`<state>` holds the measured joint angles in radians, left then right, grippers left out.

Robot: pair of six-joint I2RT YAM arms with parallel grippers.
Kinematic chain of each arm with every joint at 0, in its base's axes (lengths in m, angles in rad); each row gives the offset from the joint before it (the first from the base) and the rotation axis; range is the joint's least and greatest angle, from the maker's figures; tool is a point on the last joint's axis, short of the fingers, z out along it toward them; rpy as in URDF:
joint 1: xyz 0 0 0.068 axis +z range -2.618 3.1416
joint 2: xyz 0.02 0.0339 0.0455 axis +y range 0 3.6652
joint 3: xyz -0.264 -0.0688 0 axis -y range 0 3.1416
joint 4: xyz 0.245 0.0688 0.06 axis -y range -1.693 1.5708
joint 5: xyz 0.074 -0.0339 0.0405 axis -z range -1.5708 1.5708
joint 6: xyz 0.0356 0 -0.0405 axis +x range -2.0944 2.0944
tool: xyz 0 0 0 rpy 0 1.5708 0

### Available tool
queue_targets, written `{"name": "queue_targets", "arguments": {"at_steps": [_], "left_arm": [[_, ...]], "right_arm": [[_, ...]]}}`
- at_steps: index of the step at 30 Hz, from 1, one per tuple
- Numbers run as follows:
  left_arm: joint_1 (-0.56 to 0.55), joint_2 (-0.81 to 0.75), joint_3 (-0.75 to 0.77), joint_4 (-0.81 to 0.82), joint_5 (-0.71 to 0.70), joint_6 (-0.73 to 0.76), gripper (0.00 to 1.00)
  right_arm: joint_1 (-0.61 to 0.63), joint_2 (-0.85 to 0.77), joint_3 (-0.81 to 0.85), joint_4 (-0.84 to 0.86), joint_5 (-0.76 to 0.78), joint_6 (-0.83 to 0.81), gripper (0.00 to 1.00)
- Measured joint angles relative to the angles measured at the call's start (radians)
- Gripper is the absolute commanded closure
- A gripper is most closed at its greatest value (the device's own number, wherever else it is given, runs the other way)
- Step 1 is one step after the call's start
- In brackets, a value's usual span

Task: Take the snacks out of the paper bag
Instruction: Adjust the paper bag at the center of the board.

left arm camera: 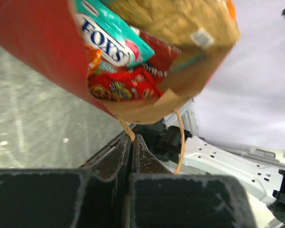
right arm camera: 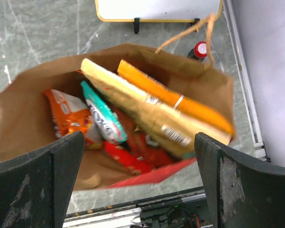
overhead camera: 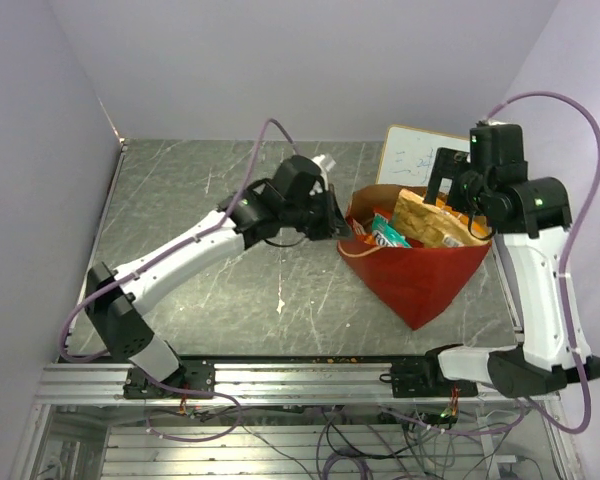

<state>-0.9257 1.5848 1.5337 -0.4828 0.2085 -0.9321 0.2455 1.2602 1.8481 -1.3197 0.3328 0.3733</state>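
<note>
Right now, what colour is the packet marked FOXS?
The packet is teal with a white band, clearest in the left wrist view.

one paper bag [overhead camera: 420,285], at least five snack packets [right arm camera: 104,121], one writing board [overhead camera: 410,155].

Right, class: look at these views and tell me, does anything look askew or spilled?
The paper bag sits tilted over, not upright, with snacks poking from its mouth. Small orange specks, perhaps crumbs, lie along the near edge of the table.
</note>
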Motion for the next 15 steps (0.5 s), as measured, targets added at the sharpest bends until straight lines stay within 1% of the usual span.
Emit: {"name": "queue_targets", "arguments": {"at_steps": [5, 10, 12, 15], "left_arm": [[0.114, -0.065, 0.038, -0.153, 0.010, 0.099, 0.93], [0.192, -0.130, 0.038, -0.257, 0.014, 0.162, 0.93], [0.214, -0.148, 0.038, -0.282, 0.022, 0.178, 0.93], [0.240, -0.156, 0.038, -0.301, 0.031, 0.196, 0.93]], "right_arm": [[-0.003, 0.084, -0.003, 0.037, 0.031, -0.041, 0.00], [-0.022, 0.143, -0.015, 0.045, 0.105, -0.050, 0.00], [-0.032, 0.124, -0.071, 0.073, 0.099, -0.054, 0.00], [-0.039, 0.079, -0.185, 0.126, 0.027, -0.065, 0.00]]}}
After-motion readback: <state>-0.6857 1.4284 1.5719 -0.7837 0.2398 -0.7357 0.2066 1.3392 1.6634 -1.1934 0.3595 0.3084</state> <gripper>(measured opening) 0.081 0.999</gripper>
